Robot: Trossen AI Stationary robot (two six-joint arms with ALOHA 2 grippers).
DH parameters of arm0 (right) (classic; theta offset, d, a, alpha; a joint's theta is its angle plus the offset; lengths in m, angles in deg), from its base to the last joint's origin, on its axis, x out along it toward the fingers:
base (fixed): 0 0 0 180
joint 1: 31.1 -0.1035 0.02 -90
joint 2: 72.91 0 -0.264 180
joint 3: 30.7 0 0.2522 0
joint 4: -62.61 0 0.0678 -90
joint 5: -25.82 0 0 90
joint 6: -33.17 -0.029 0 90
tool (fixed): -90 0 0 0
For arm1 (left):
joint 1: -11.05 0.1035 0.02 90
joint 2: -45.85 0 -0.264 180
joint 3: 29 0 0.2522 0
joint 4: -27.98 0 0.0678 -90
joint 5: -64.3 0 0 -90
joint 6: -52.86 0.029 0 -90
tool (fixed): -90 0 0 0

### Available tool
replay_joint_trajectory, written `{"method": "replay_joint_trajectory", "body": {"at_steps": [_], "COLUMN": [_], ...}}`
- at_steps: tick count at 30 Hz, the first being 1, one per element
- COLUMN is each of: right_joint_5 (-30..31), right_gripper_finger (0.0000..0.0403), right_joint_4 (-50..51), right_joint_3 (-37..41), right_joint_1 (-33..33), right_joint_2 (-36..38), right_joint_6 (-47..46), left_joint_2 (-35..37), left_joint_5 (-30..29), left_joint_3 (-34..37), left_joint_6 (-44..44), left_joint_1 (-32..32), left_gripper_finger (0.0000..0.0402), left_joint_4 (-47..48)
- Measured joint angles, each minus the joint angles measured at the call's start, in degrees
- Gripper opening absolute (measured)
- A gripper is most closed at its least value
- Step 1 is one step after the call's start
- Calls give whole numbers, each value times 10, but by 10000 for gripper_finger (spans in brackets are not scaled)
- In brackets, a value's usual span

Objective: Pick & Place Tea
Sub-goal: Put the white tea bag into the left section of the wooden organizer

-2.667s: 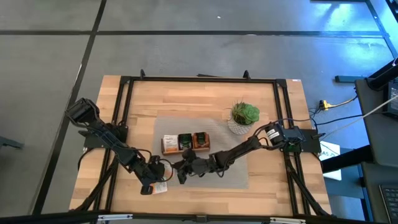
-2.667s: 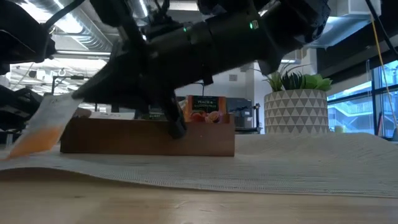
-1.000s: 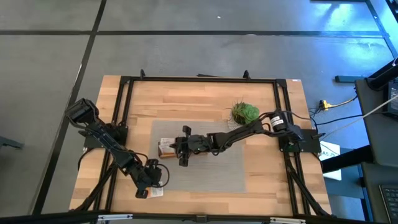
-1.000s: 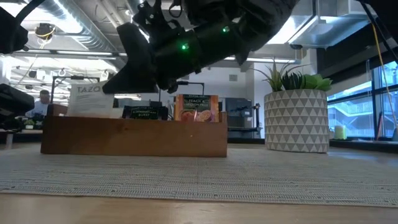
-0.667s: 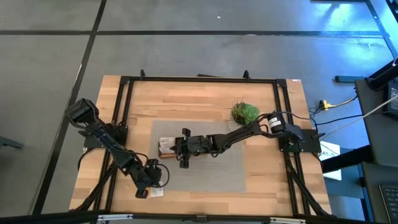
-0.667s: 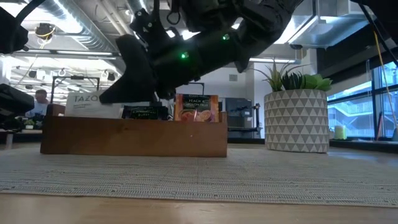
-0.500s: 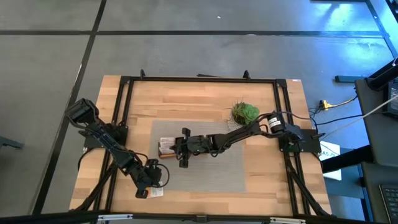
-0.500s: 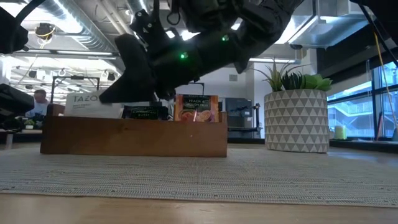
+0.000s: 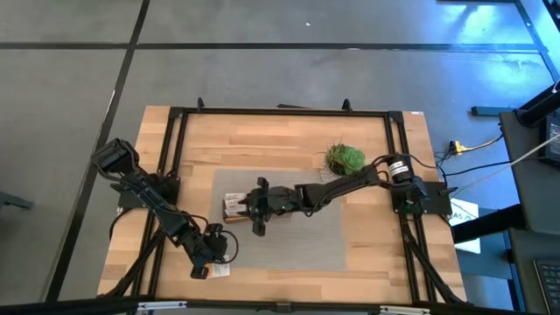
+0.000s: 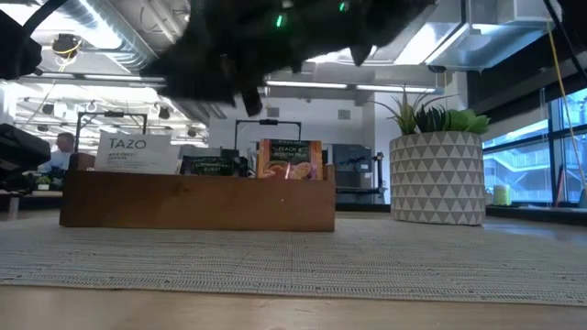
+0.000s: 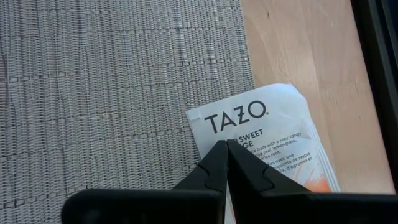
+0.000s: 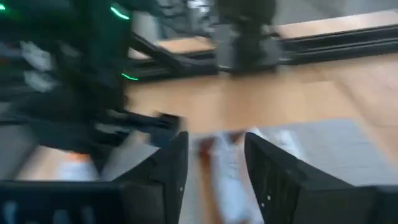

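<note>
A white-and-orange tea sachet (image 11: 261, 140) lies flat, partly on the grey mat (image 9: 297, 245) and partly on bare wood near the front left. My left gripper (image 11: 225, 148) is shut, tips down at its middle. The wooden tray (image 10: 197, 202) holds a white sachet (image 10: 128, 151), a dark one (image 10: 213, 165) and an orange one (image 10: 291, 158), all standing upright. My right gripper (image 12: 214, 168) hovers open above the tray's left end (image 9: 229, 210), clear of the white sachet. My left gripper's shut fingertips (image 11: 214, 155) point slanting down at the printed face of the flat sachet (image 11: 239, 134), near its middle. The fingers hide the spot, so I cannot tell whether they touch it or hold any part of it.
A potted plant (image 9: 344, 159) in a white patterned pot (image 10: 438, 174) stands right of the tray, beside the right arm. The black frame (image 9: 280, 112) runs round the table. A person (image 10: 64, 142) sits far off in the room behind.
My right gripper has set the white sachet down into the tray's left compartment, let go of it and risen. The sachet now stands upright there on its own.
</note>
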Motion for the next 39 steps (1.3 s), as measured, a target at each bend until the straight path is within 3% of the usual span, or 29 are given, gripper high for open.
{"method": "replay_joint_trajectory", "body": {"at_steps": [5,7,16,25,29,35,39], "right_joint_5": [-156,-177,-4,46,46,46,46], "right_gripper_finger": [179,182,184,184,184,184,184], "right_joint_4": [-2,-3,11,23,29,26,29], "right_joint_3": [-1,-1,0,0,0,0,0], "right_joint_1": [-29,-53,-144,-158,-158,-158,-158], "right_joint_2": [21,20,13,12,10,10,10], "right_joint_6": [-84,-112,-128,-181,-190,-190,-188], "left_joint_2": [0,-1,2,3,4,4,-2], "left_joint_5": [-4,-17,-55,-67,-21,-44,-53], "left_joint_3": [0,0,0,-11,-53,-144,-152], "left_joint_6": [15,27,40,99,89,-20,-59], "left_joint_1": [0,-1,-2,-4,-22,-61,-81], "left_gripper_finger": [4,4,3,2,2,2,2], "left_joint_4": [-5,-6,-35,-122,-46,222,229]}}
